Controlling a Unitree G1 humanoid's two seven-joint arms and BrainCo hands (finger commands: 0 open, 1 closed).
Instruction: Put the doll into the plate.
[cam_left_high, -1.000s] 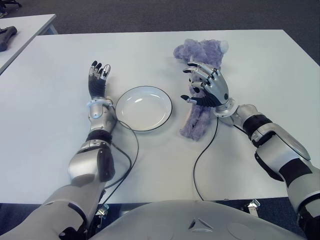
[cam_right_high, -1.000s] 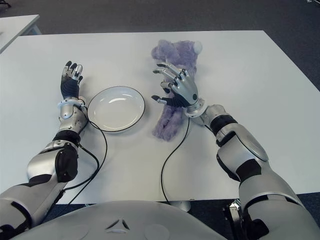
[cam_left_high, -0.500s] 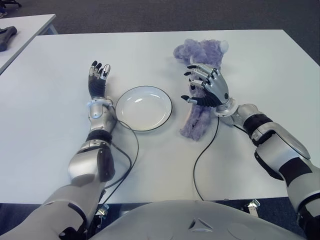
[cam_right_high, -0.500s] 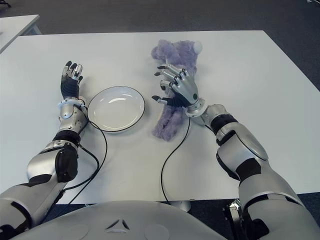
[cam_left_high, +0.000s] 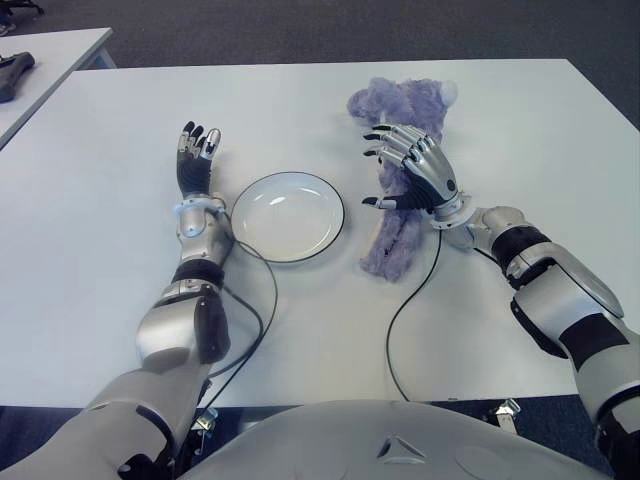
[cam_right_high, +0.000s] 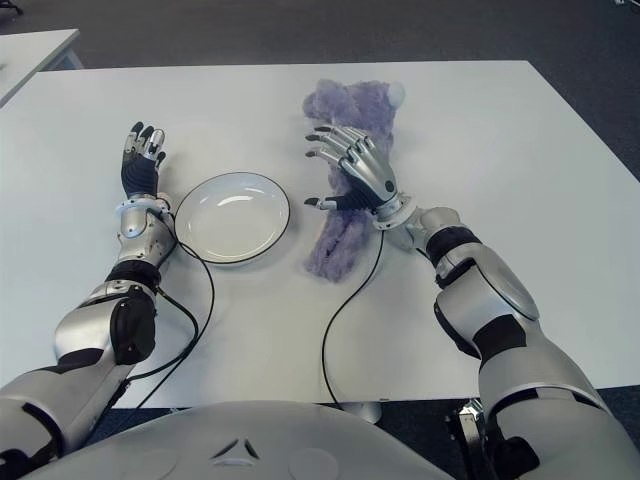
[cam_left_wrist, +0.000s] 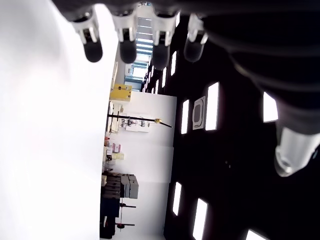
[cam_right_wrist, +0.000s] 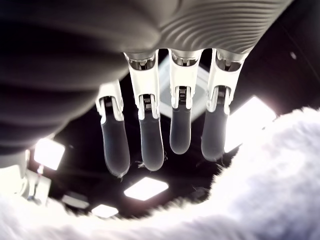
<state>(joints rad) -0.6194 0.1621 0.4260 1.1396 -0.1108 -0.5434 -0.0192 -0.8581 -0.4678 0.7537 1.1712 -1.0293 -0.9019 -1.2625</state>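
A purple plush doll lies lengthwise on the white table, its head toward the far side. My right hand hovers over the doll's middle, open, with fingers spread and holding nothing. Purple fur shows close under them in the right wrist view. The white plate with a dark rim sits empty just left of the doll. My left hand shows on the plate's left side, open with fingers straight.
A black cable runs from my right wrist to the table's near edge. Another cable loops by my left forearm. A second table with a dark object stands at the far left.
My right hand's fingers have stretched out from a half-curled pose and the hand has turned slightly in place. The doll, plate and left hand have not moved.
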